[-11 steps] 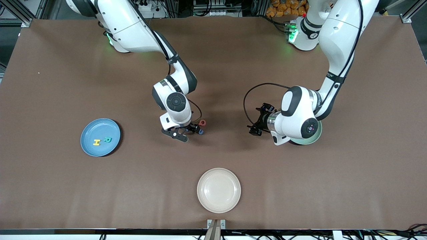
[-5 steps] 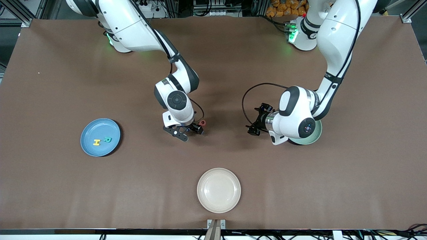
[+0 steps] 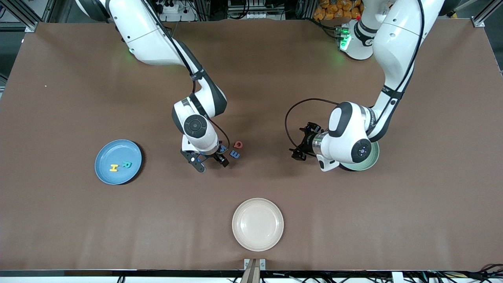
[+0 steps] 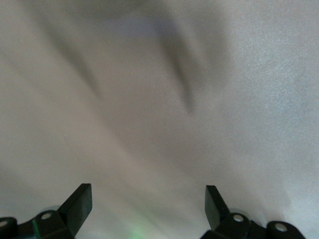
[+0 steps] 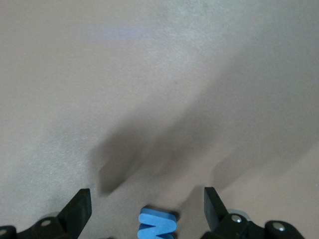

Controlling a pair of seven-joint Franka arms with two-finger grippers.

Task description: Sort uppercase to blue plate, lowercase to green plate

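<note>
The blue plate point(image 3: 105, 155) lies toward the right arm's end and holds two uppercase pieces, a yellow H point(image 3: 113, 168) and a green R point(image 3: 126, 164). Mid-table lie a red Q point(image 3: 237, 144) and a small blue E point(image 3: 234, 155), both uppercase pieces. My right gripper point(image 3: 208, 161) is low over the table beside them. It is open, and a blue zigzag M/W point(image 5: 157, 225) lies between its fingers, untouched; in the front view a blue piece point(image 3: 223, 148) peeks out beside it. My left gripper point(image 3: 299, 148) is open over bare table. The left arm covers most of the green plate point(image 3: 375, 159).
A cream-white plate point(image 3: 257, 224) with nothing on it sits near the front edge of the table. In the left wrist view the open left gripper point(image 4: 148, 206) has only brown table surface point(image 4: 159, 99) under it.
My right gripper has turned nearly in place, bringing the red Q and the small blue E into full view. The left arm has hardly moved.
</note>
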